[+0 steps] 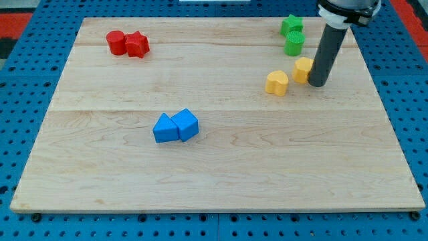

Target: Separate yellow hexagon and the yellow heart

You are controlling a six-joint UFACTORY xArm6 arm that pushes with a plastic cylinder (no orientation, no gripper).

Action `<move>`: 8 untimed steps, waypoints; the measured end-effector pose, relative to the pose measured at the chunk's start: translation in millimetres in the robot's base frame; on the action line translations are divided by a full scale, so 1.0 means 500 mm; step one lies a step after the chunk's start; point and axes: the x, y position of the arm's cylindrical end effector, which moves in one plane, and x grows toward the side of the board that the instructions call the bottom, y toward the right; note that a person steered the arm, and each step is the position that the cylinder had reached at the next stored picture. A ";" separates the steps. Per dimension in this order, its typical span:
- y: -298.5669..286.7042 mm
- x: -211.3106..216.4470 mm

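Observation:
The yellow heart (276,82) lies at the view's upper right on the wooden board (214,167). The yellow hexagon (302,69) sits a little up and to the right of it, with a small gap between them, partly hidden by the rod. My tip (317,84) rests against the hexagon's right side, to the right of the heart.
A green star (291,25) and a green cylinder (294,43) sit just above the yellow blocks. A red cylinder (116,42) and red star (137,44) touch at the upper left. Two blue blocks (176,126) touch at the centre left.

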 end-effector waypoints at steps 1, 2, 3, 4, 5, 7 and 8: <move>0.000 -0.014; 0.010 0.023; 0.012 0.124; -0.045 0.199; -0.157 0.175; -0.323 0.046; -0.363 0.009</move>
